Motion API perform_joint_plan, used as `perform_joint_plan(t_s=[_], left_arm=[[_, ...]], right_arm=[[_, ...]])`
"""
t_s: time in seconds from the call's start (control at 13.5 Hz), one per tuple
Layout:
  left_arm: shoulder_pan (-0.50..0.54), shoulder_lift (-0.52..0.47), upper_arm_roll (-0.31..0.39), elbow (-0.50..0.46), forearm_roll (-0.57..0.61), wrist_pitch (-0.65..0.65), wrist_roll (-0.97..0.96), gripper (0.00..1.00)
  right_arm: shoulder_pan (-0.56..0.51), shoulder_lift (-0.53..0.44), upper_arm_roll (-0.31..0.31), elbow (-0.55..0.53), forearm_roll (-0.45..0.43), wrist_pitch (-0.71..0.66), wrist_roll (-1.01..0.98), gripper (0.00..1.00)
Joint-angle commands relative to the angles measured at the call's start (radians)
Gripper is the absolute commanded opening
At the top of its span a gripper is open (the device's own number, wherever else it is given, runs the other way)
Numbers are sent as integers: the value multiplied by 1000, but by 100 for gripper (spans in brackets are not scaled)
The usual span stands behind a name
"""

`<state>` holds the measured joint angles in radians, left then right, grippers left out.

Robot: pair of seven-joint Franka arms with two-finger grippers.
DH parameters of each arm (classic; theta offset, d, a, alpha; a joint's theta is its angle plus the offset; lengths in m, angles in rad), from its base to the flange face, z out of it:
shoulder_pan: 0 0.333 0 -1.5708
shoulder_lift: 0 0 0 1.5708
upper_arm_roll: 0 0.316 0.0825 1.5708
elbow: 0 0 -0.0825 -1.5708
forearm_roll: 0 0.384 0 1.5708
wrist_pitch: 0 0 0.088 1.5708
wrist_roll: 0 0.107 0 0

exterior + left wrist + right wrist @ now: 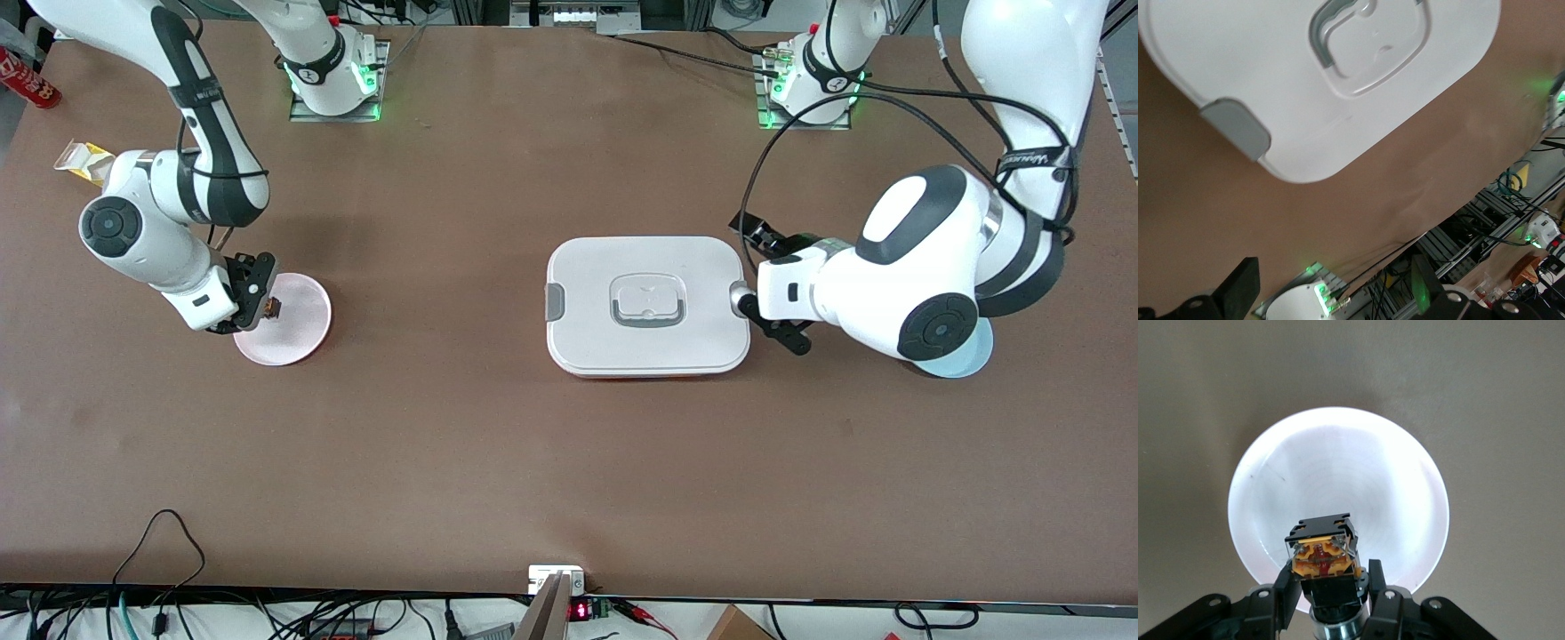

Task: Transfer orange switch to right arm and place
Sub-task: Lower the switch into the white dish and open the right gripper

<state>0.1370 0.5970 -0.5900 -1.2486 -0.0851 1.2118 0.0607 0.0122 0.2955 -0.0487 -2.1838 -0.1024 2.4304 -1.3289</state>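
Our right hand (pixel 1330 587), clamped on the orange switch (pixel 1324 553), hovers over the pink plate (pixel 298 311); next we lower and release. Our left hand (pixel 772 298) moves, fingers apart, beside the lidded container (pixel 646 304).

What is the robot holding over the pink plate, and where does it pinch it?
The right gripper pinches the orange switch by its lower body. The left gripper holds nothing.

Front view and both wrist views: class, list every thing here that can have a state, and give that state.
Small orange switch with black collar: held over the pink plate.
Round pink plate: empty.
White lidded plastic box: closed.
Right claw: shut on the switch.
Left claw: open, empty, beside the box.
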Motion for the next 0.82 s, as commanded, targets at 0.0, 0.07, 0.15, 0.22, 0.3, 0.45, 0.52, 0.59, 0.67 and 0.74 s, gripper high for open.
perform_joint_plan(t_s=[0.0,0.07,0.15,0.22,0.3,0.45,0.52,0.59,0.67,0.74], left_arm=[[-10,-77,-7,29,155,-64,-70,100],[-16,-85,4,31,191,-67,-73,100],[-8,-85,1,37,194,-70,-82,100],[9,-88,12,67,188,-72,-84,100],[4,-110,57,104,192,-72,-78,100],[-115,-221,279,55,148,-11,-73,100],[-144,-241,355,46,87,18,-79,100],[-152,-267,402,20,59,61,-84,100],[-152,-331,430,-71,64,159,-85,100],[-154,-395,478,-178,68,264,-84,100]], right_arm=[[-9,16,9,-13,-16,45,-23,20],[-8,25,9,-19,-14,65,-23,20],[-8,40,10,-19,-14,81,-23,20],[-6,53,10,-19,-13,88,-23,20],[-5,65,10,-19,-11,101,-23,20],[0,85,10,-25,-11,131,-23,20],[2,88,10,-28,-11,139,-24,20],[6,93,10,-30,-13,144,-24,21],[6,94,10,-31,-11,144,-27,20],[8,94,10,-36,-11,144,-27,20]])
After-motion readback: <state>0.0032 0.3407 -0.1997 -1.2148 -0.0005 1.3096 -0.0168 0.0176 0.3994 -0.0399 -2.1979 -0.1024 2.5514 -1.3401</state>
